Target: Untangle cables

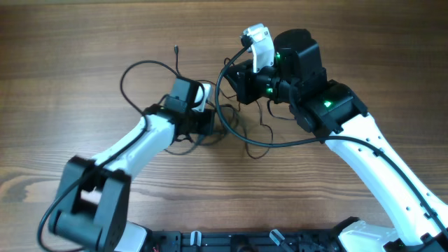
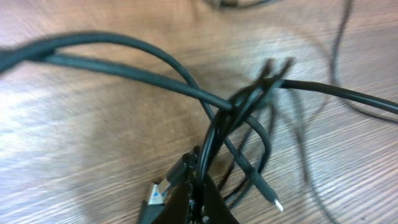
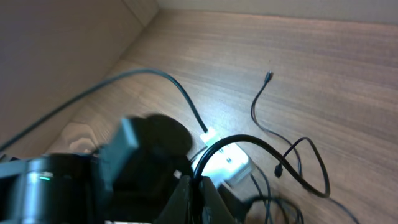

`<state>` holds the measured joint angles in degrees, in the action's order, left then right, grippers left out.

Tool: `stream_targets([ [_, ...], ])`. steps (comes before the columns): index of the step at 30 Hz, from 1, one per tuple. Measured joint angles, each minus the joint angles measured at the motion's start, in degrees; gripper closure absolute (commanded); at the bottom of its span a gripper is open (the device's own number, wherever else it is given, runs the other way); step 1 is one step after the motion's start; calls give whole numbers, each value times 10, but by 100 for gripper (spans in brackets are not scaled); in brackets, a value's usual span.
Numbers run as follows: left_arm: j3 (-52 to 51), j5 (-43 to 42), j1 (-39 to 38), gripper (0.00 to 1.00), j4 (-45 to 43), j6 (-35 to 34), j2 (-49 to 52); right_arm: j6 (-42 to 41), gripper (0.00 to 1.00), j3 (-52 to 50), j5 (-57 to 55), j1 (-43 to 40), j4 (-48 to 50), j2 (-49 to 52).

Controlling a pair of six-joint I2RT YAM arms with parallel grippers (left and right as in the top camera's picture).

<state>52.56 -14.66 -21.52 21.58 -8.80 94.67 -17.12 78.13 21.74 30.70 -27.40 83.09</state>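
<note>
Black cables (image 2: 239,102) tangle at the centre of a wooden table (image 1: 70,70); left gripper (image 2: 196,186) and right gripper (image 3: 194,190), clamped tight, each pinch a strand.

Seemingly a robotics lab: a brown wood-grain tabletop (image 1: 63,49) carries a white-and-black left arm (image 1: 129,147) and right arm (image 1: 381,150), based at six o'clock.

Right gripper (image 3: 194,199) at bottom centre, jaws closed; thin black cables (image 3: 253,112) curl across the lower right, one small plug end toward upper centre; wooden table (image 3: 336,56) behind.
</note>
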Motion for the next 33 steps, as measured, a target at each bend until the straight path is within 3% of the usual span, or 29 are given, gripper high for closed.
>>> stream_targets([
  [7,0,-45,31,96,15,92,-39,-7,96,0,-4,-7,-35,0],
  [11,0,-187,88,95,42,178,-39,-7,96,0,-1,-49,-46,0],
  [13,0,-267,115,89,61,223,-39,-7,96,0,16,-70,-49,0],
  [14,0,-304,125,79,68,244,-39,-8,96,0,30,-77,-50,0],
  [15,0,-341,135,60,70,265,-39,-8,96,0,40,-80,-50,0],
  [16,0,-352,137,55,70,271,-39,-9,96,0,49,-81,-52,0],
  [21,0,-305,137,42,68,241,-14,-8,96,0,61,-81,-69,0],
  [23,0,-291,137,30,64,228,-13,-8,96,0,63,-81,-86,0],
  [24,0,-286,135,32,60,224,-13,-9,96,0,63,-81,-93,0],
  [26,-1,-280,126,59,41,215,-13,-9,96,0,57,-81,-100,0],
  [27,-1,-273,118,62,32,207,-13,-8,96,0,54,-81,-99,0],
  [33,-1,-144,25,58,-42,161,15,-9,96,0,47,-81,-101,0],
])
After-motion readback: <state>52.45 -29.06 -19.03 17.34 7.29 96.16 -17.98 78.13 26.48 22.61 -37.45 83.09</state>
